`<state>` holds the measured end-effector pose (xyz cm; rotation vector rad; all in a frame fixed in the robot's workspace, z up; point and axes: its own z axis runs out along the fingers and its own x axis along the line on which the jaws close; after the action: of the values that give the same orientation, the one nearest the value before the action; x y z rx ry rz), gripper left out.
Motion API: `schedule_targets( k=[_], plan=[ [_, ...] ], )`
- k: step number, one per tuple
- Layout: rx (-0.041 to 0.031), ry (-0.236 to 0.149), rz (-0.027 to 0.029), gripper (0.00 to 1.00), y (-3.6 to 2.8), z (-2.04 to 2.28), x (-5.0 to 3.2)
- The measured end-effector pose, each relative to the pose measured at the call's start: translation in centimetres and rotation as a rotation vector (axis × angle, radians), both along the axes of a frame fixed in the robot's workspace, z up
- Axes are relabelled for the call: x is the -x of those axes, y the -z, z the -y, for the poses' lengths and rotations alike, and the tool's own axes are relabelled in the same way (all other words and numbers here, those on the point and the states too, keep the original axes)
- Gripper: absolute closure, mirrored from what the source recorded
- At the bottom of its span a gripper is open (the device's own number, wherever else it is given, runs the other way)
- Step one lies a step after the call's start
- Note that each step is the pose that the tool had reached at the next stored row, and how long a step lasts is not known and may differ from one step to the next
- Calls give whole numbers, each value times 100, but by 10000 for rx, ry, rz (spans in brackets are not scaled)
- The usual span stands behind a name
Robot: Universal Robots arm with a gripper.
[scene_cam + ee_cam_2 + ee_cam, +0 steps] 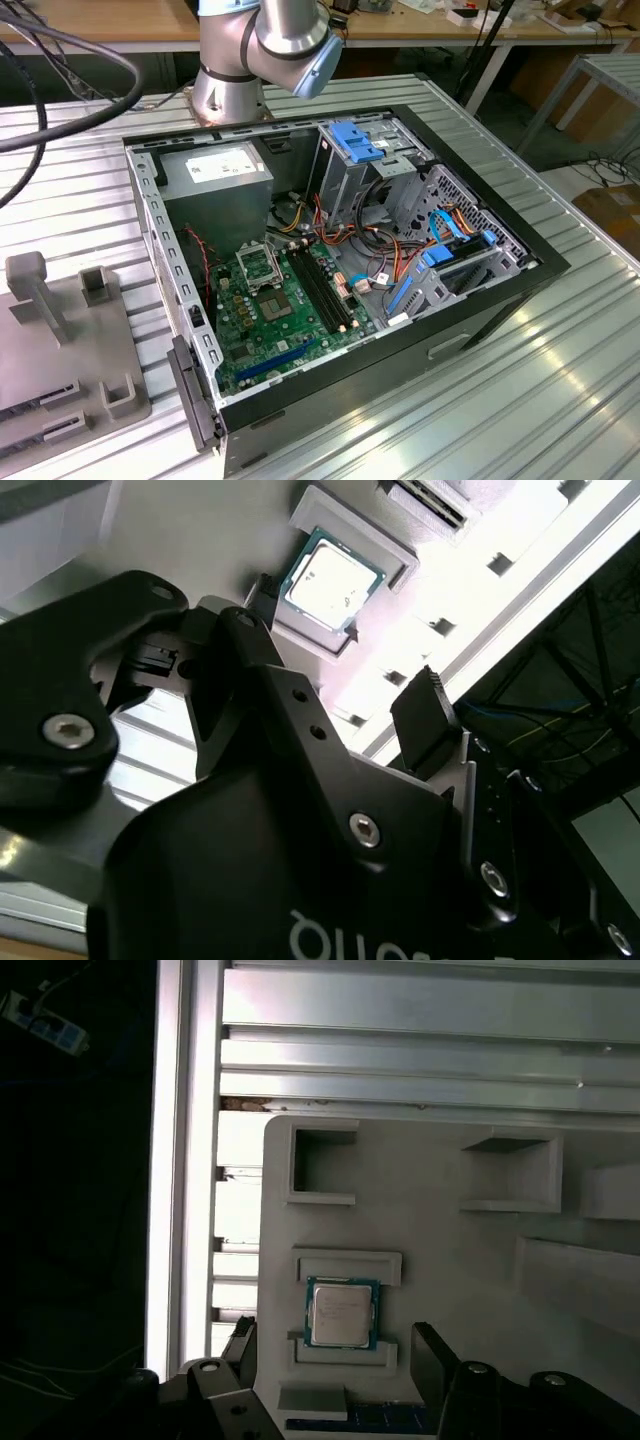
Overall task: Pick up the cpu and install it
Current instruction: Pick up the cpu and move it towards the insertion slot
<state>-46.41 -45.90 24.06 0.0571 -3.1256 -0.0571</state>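
Operator, your pincer (pixel 335 1332) is spread wide in the first wrist view and holds nothing. Its two black fingers (pixel 432 1352) flank open air, and the cpu (pixel 342 1313) lies straight ahead of that gap, untouched. You can see the chip lying flat, silver top up, seated in a shallow pocket of a grey holder tray (pixel 450 1250) with raised lips at two of its sides. Further ahead of the pincer the tray carries more pockets, and then the ribbed aluminium table (pixel 420 1050) begins. Off to one side the table edge drops to dark floor.

Second wrist view gives you the pincer from close behind its black body. The fingers are apart and the cpu lies beyond the tips, clear of both, bright under the light.

Exterior view adds the wider scene for you. The open computer case (pixel 400 365) lies on the table with its green motherboard (pixel 270 335) facing up and the square socket (pixel 258 265) near the power supply (pixel 220 170). The arm's silver base (pixel 232 85) stands behind the case. At the exterior view's left sits a grey tray with posts (pixel 30 385). Behind are wooden benches (pixel 100 20), black cables (pixel 70 45) and a cardboard box (pixel 612 207).
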Motion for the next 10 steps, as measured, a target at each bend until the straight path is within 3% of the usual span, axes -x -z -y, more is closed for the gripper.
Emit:
schedule_targets(
  k=[10],
  plan=[
    [2,46,1,28,186,0,-36]
  ],
)
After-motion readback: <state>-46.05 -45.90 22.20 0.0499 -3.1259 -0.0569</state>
